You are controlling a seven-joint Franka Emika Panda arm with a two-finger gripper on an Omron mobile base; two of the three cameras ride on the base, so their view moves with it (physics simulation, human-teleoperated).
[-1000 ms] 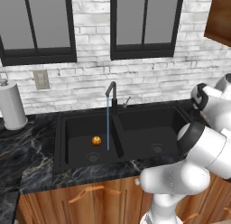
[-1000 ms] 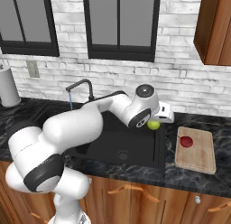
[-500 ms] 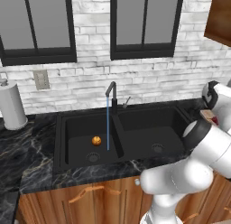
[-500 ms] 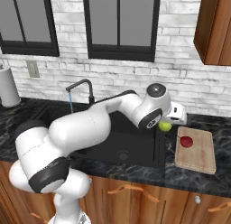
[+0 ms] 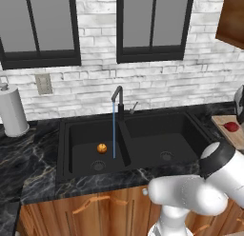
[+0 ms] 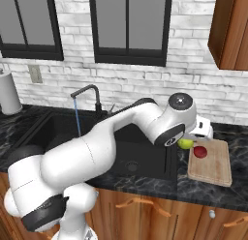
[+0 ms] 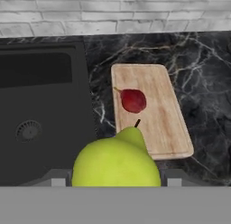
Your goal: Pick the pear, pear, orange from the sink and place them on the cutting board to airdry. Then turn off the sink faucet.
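Counted two pears: one red (image 7: pixel 133 100), centre frame on the one cutting board (image 7: pixel 169 128); one yellow-green (image 7: pixel 116 162), bottom centre. One orange (image 5: pixel 101 148), one faucet (image 5: pixel 117 100), two basins.

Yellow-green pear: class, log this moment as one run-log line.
gripper: shut on yellow-green pear, above counter beside cutting board | red pear: on board | orange: in sink | faucet: running
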